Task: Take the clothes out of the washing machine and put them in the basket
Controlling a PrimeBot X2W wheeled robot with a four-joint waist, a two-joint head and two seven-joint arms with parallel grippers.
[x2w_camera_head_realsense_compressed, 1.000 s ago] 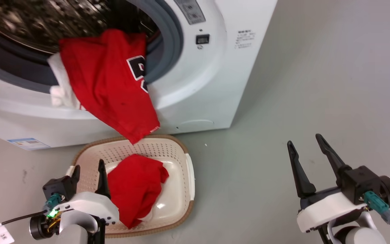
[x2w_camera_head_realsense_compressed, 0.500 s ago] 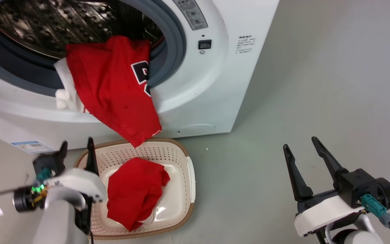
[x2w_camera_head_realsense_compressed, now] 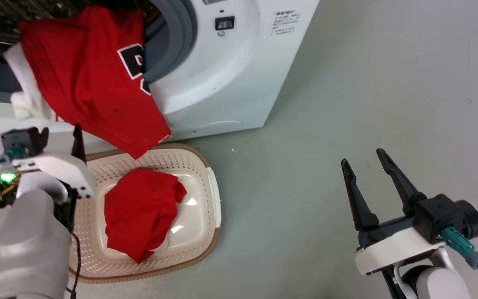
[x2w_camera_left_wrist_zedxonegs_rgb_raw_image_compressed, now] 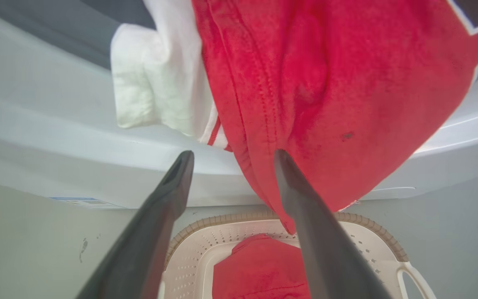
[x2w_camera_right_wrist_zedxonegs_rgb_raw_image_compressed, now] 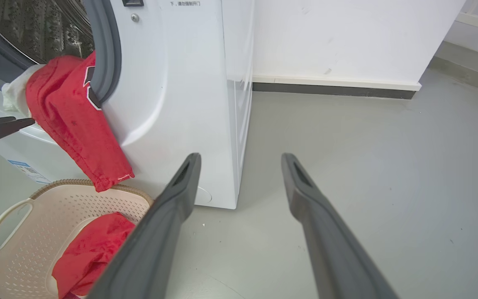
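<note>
A red jersey (x2w_camera_head_realsense_compressed: 89,83) with a black number hangs out of the washing machine (x2w_camera_head_realsense_compressed: 222,83) over its grey gasket, and its hem dangles above the basket (x2w_camera_head_realsense_compressed: 189,162). White fabric (x2w_camera_head_realsense_compressed: 23,95) bunches at the jersey's left side. A plain red garment (x2w_camera_head_realsense_compressed: 139,211) lies in the basket. My left gripper (x2w_camera_head_realsense_compressed: 60,133) is open, just below the jersey's lower left part; in the left wrist view its right finger (x2w_camera_left_wrist_zedxonegs_rgb_raw_image_compressed: 288,174) sits in front of the jersey (x2w_camera_left_wrist_zedxonegs_rgb_raw_image_compressed: 326,104). My right gripper (x2w_camera_head_realsense_compressed: 362,156) is open and empty over the floor, far right.
Bare grey floor (x2w_camera_head_realsense_compressed: 347,83) stretches to the right of the machine. A white wall with a dark baseboard (x2w_camera_right_wrist_zedxonegs_rgb_raw_image_compressed: 334,90) stands behind it. A blue label (x2w_camera_left_wrist_zedxonegs_rgb_raw_image_compressed: 77,202) marks the machine's lower front. The basket stands against the machine's foot.
My left gripper has moved from over the basket's left rim to the jersey's lower edge. The head camera has shifted right. The right gripper has barely moved.
</note>
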